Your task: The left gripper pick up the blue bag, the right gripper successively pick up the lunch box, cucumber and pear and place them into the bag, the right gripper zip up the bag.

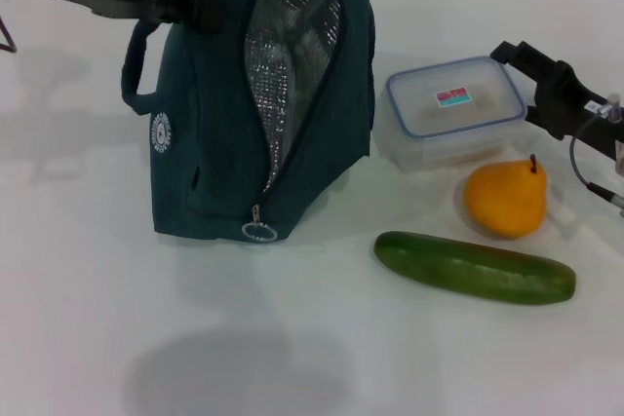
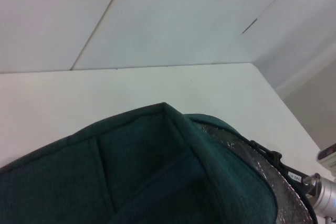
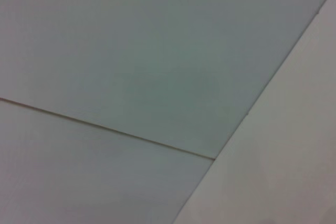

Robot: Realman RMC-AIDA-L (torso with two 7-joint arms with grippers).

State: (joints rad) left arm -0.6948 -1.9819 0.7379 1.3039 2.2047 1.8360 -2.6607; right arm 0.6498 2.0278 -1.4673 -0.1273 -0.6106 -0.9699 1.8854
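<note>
Now, nearest first.
Cucumber: long dark green smooth cucumber [image 1: 475, 267] lies on the white bench [image 1: 88, 319] at the front, untouched.
Pear: orange-yellow pear with brown stem [image 1: 505, 200] just behind it, close in front of the box.
Lunch box: clear plastic rectangular lunch box with blue-rimmed lid [image 1: 453, 109], right of the bag, first to go in.
Right end effector [image 1: 531, 70]: black claw at the box's far right edge; fingers wide open.
Advice: take the box across its short sides, lift clear of the pear, tilt it toward the opening.
Blue bag: dark teal fabric bag with foil lining [image 1: 210, 114], upright, unzipped, mouth facing the box.
Left end effector [image 1: 185, 2]: black claw at the bag's top; whether it grips the handle, cannot tell.
Obstacle: narrow mouth; ring zipper pull [image 1: 259, 231] low at the front.
</note>
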